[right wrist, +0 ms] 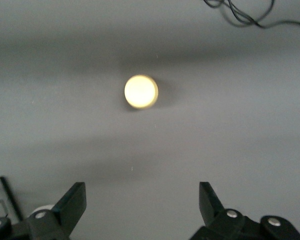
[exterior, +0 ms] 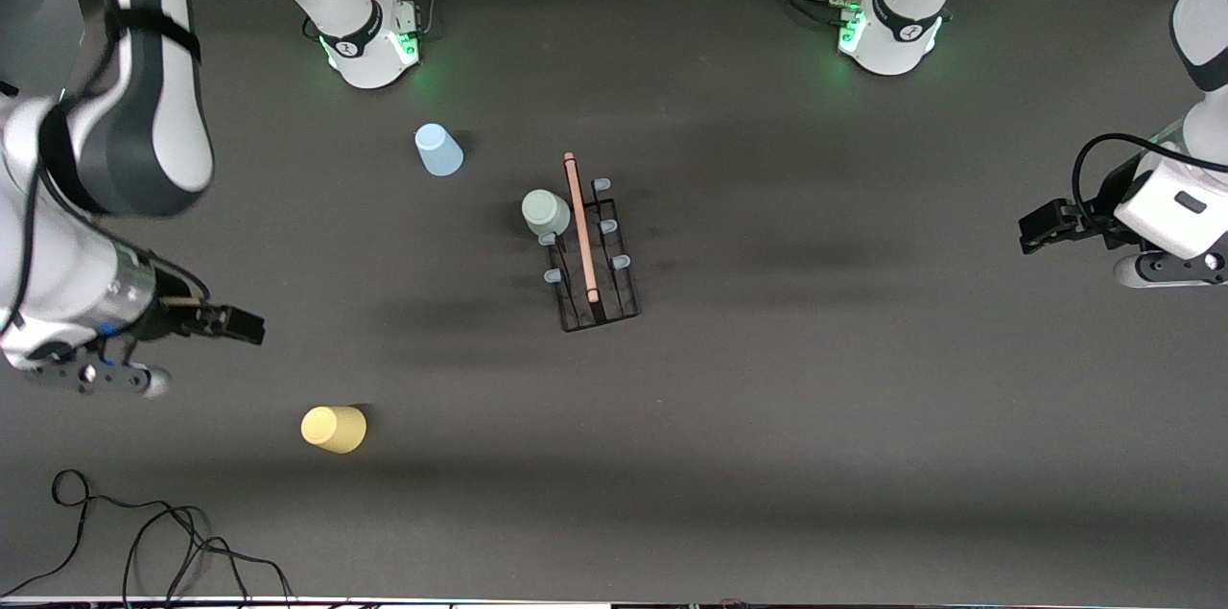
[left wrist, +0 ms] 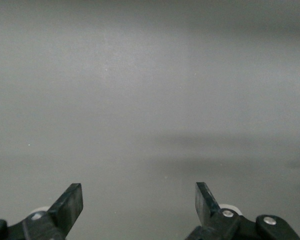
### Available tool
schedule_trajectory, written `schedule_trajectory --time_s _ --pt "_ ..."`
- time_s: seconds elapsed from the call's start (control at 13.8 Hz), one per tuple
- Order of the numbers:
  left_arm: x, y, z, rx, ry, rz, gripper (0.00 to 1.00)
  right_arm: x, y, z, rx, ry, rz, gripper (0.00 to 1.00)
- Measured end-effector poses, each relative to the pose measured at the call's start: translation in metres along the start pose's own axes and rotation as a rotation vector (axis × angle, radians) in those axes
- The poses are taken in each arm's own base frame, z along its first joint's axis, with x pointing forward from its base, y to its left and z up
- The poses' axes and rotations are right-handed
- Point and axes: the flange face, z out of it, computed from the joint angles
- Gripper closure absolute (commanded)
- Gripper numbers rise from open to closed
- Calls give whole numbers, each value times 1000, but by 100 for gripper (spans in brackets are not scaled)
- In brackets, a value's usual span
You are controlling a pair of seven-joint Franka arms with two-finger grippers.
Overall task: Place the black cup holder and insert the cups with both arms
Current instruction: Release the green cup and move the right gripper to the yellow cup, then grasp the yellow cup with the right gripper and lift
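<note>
— While both of my grippers hang spread wide, what do they hold?

— Nothing. My right gripper (exterior: 251,326) is over the table's (exterior: 863,417) right-arm end, my left gripper (exterior: 1031,233) over its left-arm end.

— And the black cup holder (exterior: 597,254)?

— Mid-table, mint cup (exterior: 545,212) on a peg. Only my right wrist view looks straight down on the yellow cup (right wrist: 141,91); the blue cup (exterior: 437,150) shows only from the front.
</note>
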Motion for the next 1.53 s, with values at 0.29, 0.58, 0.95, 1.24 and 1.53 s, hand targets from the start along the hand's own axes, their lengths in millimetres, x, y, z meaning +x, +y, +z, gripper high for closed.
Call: schedule_trajectory --time_s 0.29,0.58,0.95,1.24,1.53 --pt "0 0 0 0 1 -1 0 27 -26 84 24 49 -62 0" --pt "-2 2 0 1 -17 3 0 45 -2 163 41 77 -126 0" --pt "-2 2 -4 0 -13 3 0 47 -11 223 44 82 -154 0" --pt "-3 1 -4 1 -19 2 0 48 -14 236 43 85 -154 78" --pt "-2 -2 -3 1 -19 -3 0 52 -17 223 65 96 -147 100"
